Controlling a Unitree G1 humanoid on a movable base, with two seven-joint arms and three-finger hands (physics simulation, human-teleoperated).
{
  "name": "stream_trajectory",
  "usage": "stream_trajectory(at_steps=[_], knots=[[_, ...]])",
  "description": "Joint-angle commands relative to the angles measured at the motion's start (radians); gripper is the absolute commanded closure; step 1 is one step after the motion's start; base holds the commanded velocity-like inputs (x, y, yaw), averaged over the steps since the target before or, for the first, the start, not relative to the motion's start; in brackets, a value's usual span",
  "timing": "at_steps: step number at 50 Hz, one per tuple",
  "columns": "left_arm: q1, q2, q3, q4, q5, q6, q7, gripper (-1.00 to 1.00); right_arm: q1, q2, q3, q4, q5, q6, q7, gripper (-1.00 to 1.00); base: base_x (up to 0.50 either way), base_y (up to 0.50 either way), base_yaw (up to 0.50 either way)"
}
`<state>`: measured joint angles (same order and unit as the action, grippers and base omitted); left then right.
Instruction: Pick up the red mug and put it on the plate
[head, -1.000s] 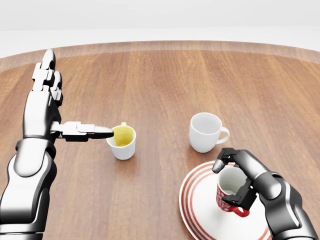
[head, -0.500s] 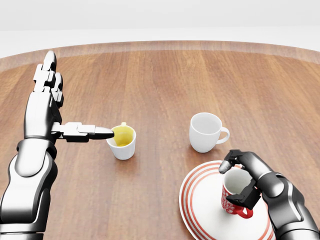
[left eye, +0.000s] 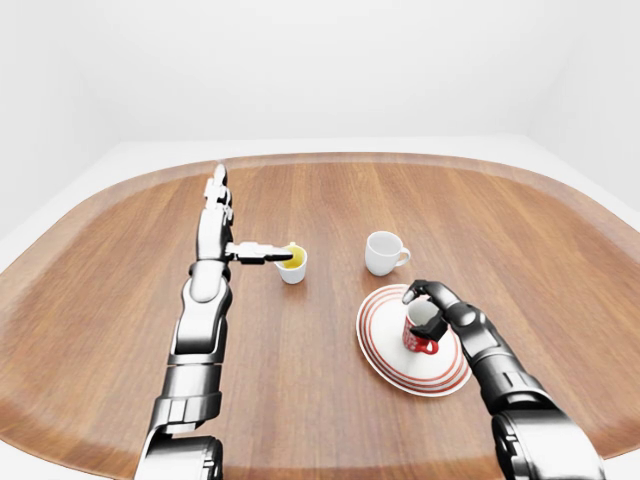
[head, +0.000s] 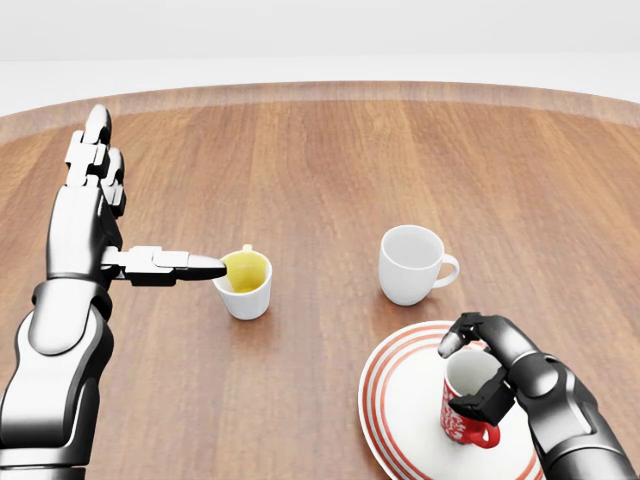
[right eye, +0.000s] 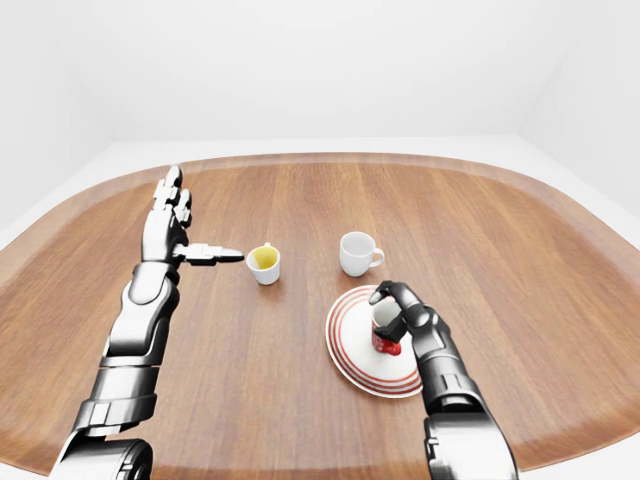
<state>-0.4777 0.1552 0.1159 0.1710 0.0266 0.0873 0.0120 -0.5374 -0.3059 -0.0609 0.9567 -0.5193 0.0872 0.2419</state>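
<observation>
No text, label, brand, number or sign can be read in any of the views. The red mug has a small white pattern on its side, but it is too small to tell if it is writing. The plate has only red rings on its rim, no letters.

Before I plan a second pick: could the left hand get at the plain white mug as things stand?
Probably yes. The left hand is open beside the yellow-lined cup, which stands between it and the white mug; passing above or around that cup looks feasible.
</observation>
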Motion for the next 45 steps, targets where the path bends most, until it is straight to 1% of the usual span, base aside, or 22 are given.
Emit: stream_trajectory(at_steps=[1,32,45], knots=[[-0.001,0.001,0.000,0.010,-0.001,0.000,0.001,-1.00,-0.016,-0.002,0.002,0.031,0.001,0.000,-0.013,1.00,0.00,0.00,0.00],[-0.005,0.000,-0.001,0.010,0.000,0.000,0.001,-1.00,-0.023,-0.001,-0.002,0.003,0.004,0.000,-0.032,1.00,0.00,0.00,0.00],[-0.004,0.001,0.001,0.013,-0.002,0.000,0.000,-1.00,-0.037,0.001,0.001,0.042,0.013,0.000,-0.050,1.00,0.00,0.00,0.00]])
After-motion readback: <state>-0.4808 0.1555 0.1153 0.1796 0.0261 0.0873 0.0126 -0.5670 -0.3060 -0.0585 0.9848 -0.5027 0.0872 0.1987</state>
